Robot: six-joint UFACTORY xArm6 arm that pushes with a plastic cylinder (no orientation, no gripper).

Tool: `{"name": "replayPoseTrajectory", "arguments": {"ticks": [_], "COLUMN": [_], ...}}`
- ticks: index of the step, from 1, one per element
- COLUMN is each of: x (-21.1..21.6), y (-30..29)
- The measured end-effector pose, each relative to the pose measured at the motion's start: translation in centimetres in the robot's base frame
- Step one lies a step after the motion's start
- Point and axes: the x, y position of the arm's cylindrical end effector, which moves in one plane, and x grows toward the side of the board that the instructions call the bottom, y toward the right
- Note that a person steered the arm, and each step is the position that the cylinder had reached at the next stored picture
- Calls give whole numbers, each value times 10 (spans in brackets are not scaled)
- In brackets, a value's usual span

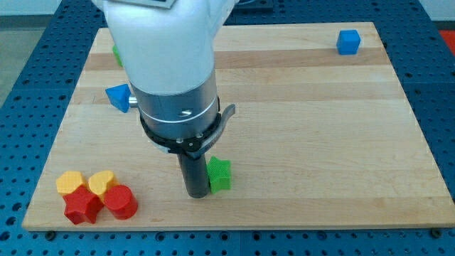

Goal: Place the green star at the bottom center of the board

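The green star [220, 174] lies near the view's bottom edge of the wooden board [320, 128], a little left of centre. My tip [197, 193] rests on the board right against the star's left side, slightly below its middle. The arm's white and black body [174, 78] rises above it and hides the board behind it.
A blue cube [348, 42] sits at the view's top right. A blue block [119, 97] and a partly hidden green block [116, 54] lie at the left. At the bottom left are two yellow blocks [70, 183] [102, 182], a red star [82, 206] and a red cylinder [120, 202].
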Motion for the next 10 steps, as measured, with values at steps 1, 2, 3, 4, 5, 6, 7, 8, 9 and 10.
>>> {"name": "replayPoseTrajectory", "arguments": {"ticks": [1,2,3,4,5,6,7,8,9,10], "x": [-2,-26,-57,-54,-40,-34,-34,-34,-32,-32], "y": [-19,-36,-2,3,15,35,44,44,44,44]}}
